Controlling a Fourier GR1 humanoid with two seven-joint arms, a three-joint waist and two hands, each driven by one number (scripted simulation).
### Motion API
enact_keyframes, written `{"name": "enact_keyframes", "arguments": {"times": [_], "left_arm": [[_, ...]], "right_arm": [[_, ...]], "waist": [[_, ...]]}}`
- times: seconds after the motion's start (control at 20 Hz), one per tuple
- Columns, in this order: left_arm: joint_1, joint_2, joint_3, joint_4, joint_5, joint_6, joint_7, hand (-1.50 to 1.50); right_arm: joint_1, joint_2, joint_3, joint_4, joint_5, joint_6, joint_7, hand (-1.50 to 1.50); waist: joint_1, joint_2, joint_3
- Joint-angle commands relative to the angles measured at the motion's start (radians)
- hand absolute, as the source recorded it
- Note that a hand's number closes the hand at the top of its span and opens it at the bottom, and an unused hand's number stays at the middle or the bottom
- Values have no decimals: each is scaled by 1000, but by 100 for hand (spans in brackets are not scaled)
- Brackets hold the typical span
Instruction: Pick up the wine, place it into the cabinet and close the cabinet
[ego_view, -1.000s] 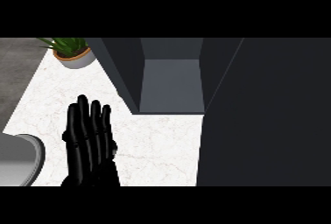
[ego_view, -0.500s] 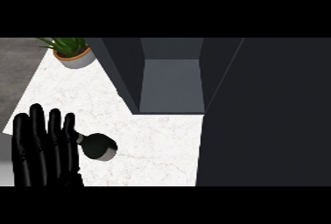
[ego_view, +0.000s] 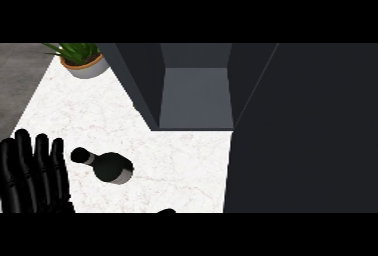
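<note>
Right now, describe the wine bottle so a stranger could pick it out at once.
Start at the white marble counter, in front of the open grey cabinet. The wine bottle stands on the counter's near part, just right of the open left hand. It is the only dark, round-bodied thing with a narrow neck; the potted plant sits far back.

I count one wine bottle (ego_view: 111, 167) on the desk (ego_view: 96, 120), one potted plant (ego_view: 83, 60) beyond the bottle, one open cabinet (ego_view: 196, 95) to the bottle's right, and one hand (ego_view: 31, 172) just left of it.
</note>
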Motion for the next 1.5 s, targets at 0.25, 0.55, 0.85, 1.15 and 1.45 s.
{"name": "enact_keyframes", "arguments": {"times": [0.25,0.55,0.85,1.15,1.45], "left_arm": [[101,69,39,-70,222,75,-65,-150],[121,120,134,-40,421,76,-138,-150],[190,128,200,68,713,21,-422,-150],[222,73,340,211,897,-116,-637,-150],[254,59,477,327,1044,-258,-803,-150]], "right_arm": [[33,10,31,-115,6,-12,44,-150],[0,-6,-9,-136,-36,-12,81,-150],[57,7,-8,-154,-33,2,40,-150],[-2,-3,0,-162,-34,-11,139,-150],[-46,-8,-27,-192,-36,-28,166,-150]], "waist": [[-2,0,-2],[-3,1,-3],[-4,0,-3],[-1,1,-1],[-1,0,-1]]}}
